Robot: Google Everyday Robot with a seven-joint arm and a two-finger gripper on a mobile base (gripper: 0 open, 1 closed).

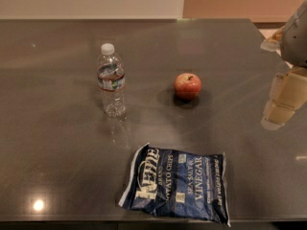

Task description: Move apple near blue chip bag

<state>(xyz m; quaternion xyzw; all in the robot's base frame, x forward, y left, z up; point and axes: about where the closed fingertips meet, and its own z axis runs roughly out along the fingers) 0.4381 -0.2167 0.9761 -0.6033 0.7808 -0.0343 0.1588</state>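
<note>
Gripper [280, 104] hangs at the right edge of the scene, above the table [57, 143], touching nothing; it's spread fully open. One apple [187, 86] sits mid-table, well apart to its left. One blue chip bag [177, 185] lies flat at the near edge, apart from the apple. One water bottle [111, 80] stands upright, left of the apple.

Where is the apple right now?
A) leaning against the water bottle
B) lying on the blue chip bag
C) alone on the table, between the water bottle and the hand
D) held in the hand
C: the apple rests on the table, apart from the water bottle and the blue chip bag, with the hand off at the view's right edge, not touching it.
</note>
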